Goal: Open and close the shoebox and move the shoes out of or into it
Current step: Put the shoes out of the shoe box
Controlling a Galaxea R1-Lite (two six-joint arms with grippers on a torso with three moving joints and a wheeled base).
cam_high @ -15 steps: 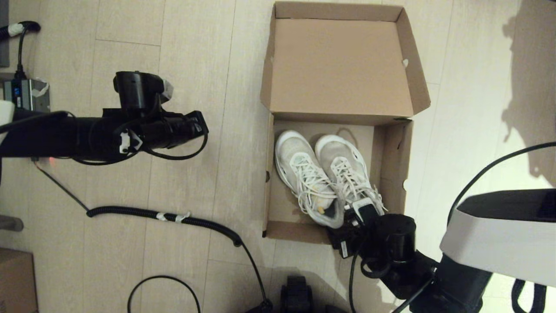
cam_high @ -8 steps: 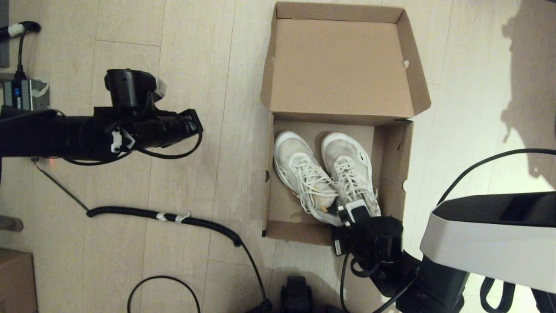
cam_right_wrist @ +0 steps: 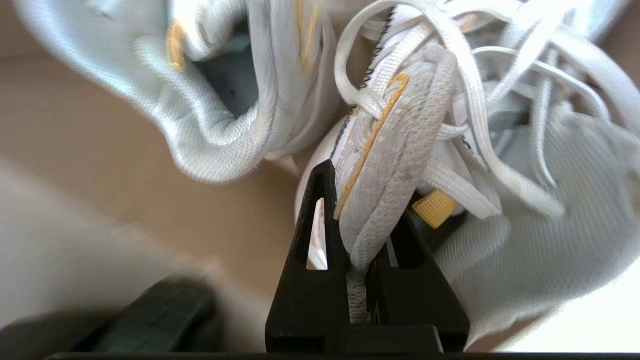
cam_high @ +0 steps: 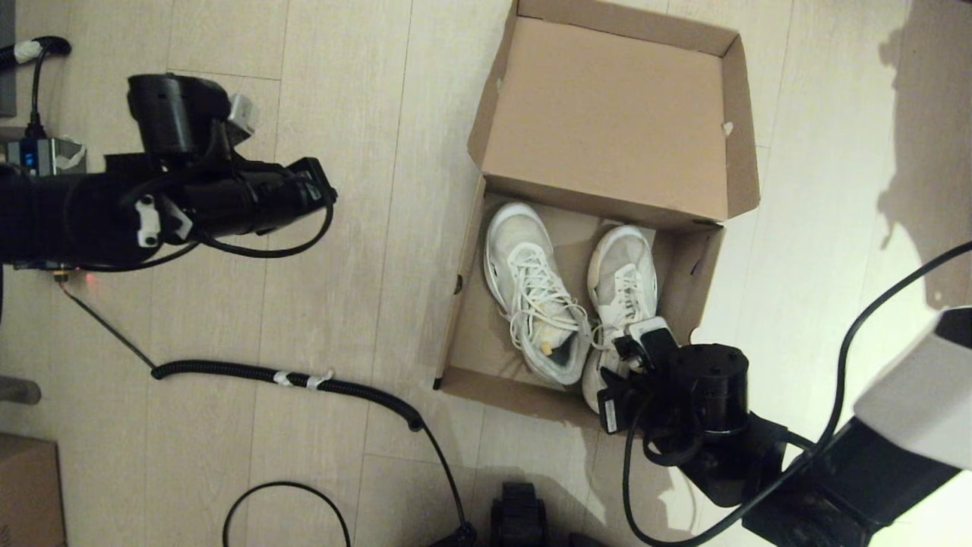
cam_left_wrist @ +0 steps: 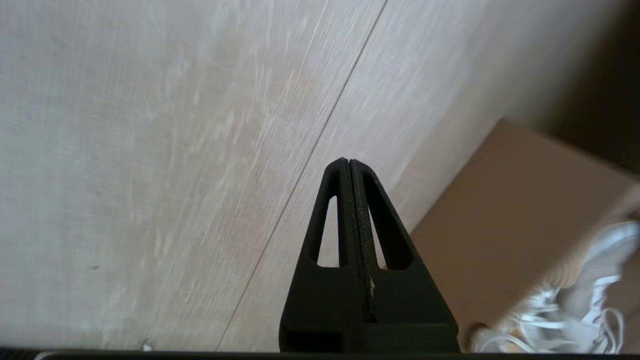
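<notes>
The wooden floor carries everything here, and the shoebox is the landmark on it: a brown cardboard box with its hinged lid thrown back flat on the far side, inner face up. The box sits skewed against the floorboard lines.

Well to the left of the shoebox, the left arm hangs over bare floor; the left gripper has its two fingers pressed flat together on nothing, with a side wall of the box off to the right in its wrist view. Nearer the robot than that arm, a coiled black cable runs across the floor toward the box's near left corner and stops short of it. A small grey device lies far left of the box, and the corner of another brown carton shows at the lower left.

Inside the shoebox lie the two shoes, toes toward the lid. The left shoe rests on the box floor. The right shoe has its heel out over the near wall. The right gripper, at the box's near right corner, is clamped on that shoe's ankle collar, laces bunched around it.
</notes>
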